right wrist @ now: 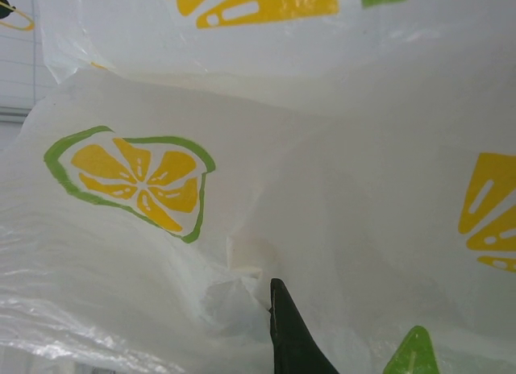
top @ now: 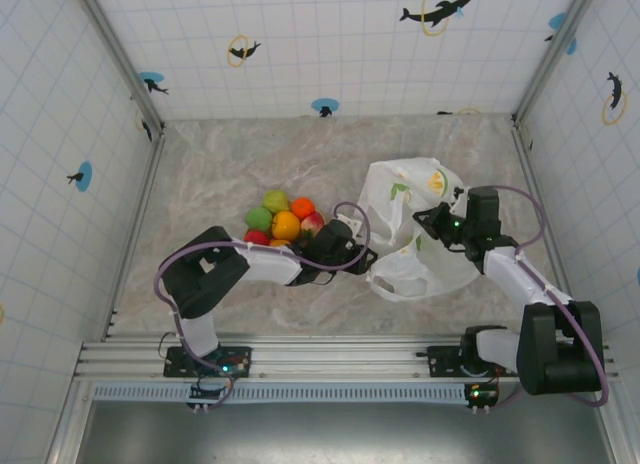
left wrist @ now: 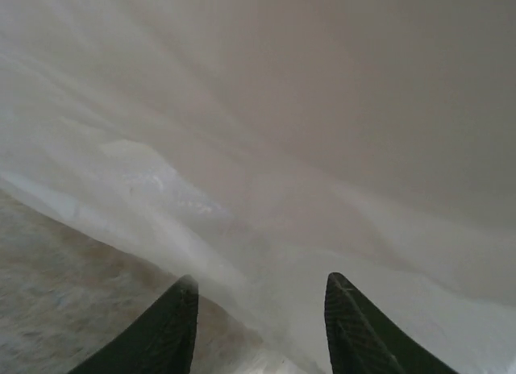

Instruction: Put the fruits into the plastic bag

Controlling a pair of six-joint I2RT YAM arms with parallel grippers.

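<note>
Left tool, fingers apart, faces plastic bag edge on table.

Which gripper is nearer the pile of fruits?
Left. The left gripper is beside the fruits, at the edge of the plastic bag; the right gripper is across the bag, pinching it.

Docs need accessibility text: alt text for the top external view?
The right gripper holds the lemon-print plastic bag right of centre on a marbled table. The left gripper reaches to the bag's left edge, with the fruits piled just left of it.
</note>
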